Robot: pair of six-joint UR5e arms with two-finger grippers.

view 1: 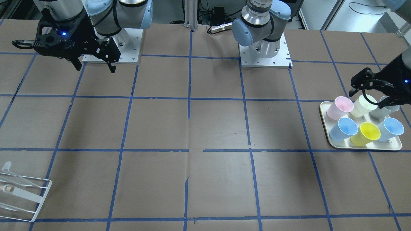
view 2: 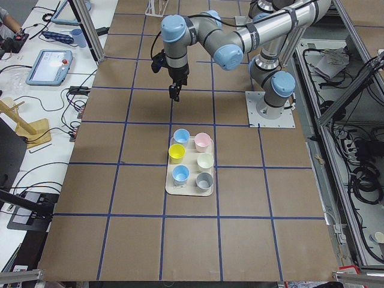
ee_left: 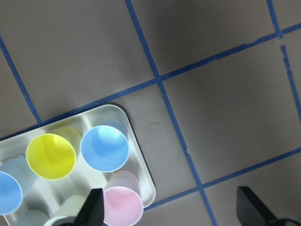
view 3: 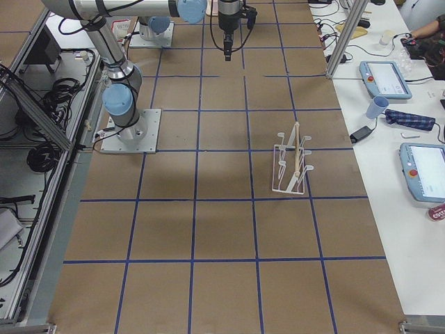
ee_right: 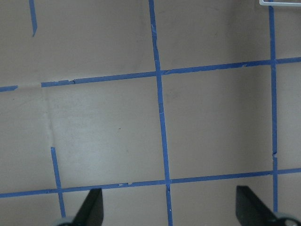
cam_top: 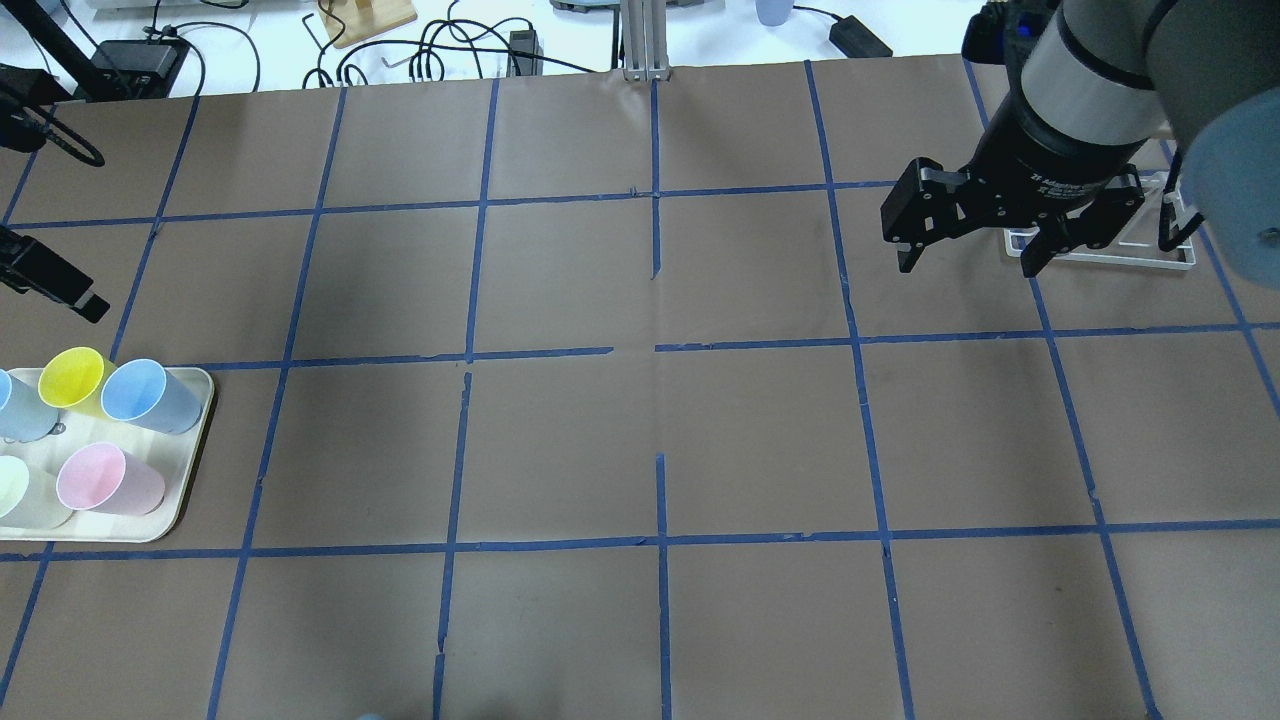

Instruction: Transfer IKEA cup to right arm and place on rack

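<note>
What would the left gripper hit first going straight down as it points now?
The left gripper likely meets bare table beside the tray's corner; one finger may clip the pink cup, depth unclear.

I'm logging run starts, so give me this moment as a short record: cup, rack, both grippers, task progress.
IKEA cup: upright in the tray, between two blue cups, untouched
rack: holds no cup, at the opposite end of the table from the tray
left gripper: open, holding nothing, by the tray
right gripper: open, holding nothing, near the rack
progress: pickup not yet begun
</note>
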